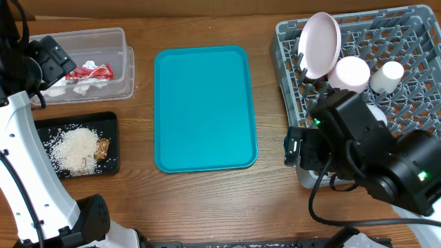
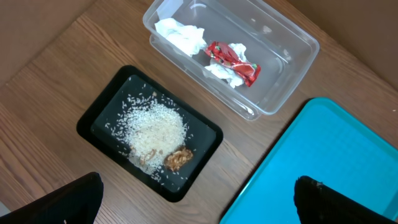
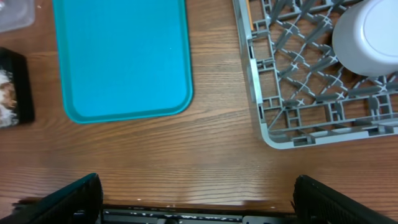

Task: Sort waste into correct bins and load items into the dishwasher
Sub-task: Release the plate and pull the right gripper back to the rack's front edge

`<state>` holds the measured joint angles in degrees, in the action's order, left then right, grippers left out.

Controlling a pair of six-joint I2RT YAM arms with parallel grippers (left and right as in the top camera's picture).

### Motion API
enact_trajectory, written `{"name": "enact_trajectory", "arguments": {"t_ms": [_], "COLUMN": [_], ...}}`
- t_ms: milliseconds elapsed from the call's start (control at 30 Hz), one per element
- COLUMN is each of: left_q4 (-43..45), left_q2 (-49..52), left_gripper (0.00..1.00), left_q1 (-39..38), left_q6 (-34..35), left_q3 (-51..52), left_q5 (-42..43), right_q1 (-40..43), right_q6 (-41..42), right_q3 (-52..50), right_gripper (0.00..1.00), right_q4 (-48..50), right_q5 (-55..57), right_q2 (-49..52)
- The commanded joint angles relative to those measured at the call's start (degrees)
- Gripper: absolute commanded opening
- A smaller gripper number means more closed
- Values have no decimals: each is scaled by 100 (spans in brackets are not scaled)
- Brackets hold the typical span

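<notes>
Both agape, left tool (image 2: 198,200) and right tool (image 3: 196,200); table (image 3: 219,146) strip between teal tray (image 3: 124,56) and rack (image 3: 254,93) edges.

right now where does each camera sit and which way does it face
Overhead: fixed above the table, facing straight down on blue tray; left arm and right arm show.
Left wrist: over left side, facing down at black tray and clear bin; own fingers at bottom corners.
Right wrist: over front right, facing down at dish rack corner; own fingers at bottom corners.
Shared: blue tray in all three.
</notes>
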<state>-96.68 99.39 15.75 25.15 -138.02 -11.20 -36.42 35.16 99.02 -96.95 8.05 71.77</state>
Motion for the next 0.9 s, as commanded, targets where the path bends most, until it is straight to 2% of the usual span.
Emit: {"name": "enact_trajectory", "arguments": {"t_ms": [0, 200, 467, 733, 867], "left_q4": [-11, -11, -11, -11, -11], "left_q2": [24, 24, 24, 24, 24], "left_gripper": [100, 100, 100, 100, 100], "left_q1": [-35, -35, -35, -35, -35], "left_q6": [59, 59, 59, 59, 59], "left_q3": [15, 15, 13, 15, 15], "left_q5": [-57, -57, -57, -57, -57], "right_q1": [-17, 570, 2232, 3370, 3849], "right_q6": [-66, -160, -1786, -1871, -1871], "right_q3": [-404, -1880, -4610, -6832, -7779], "right_gripper": [100, 100, 100, 100, 100], "right_q4": [199, 1606, 4214, 6061, 7020], "right_q5": [249, -4, -1711, -2345, -2826], "right_q2": [-212, -1161, -3226, -5324, -5818]}}
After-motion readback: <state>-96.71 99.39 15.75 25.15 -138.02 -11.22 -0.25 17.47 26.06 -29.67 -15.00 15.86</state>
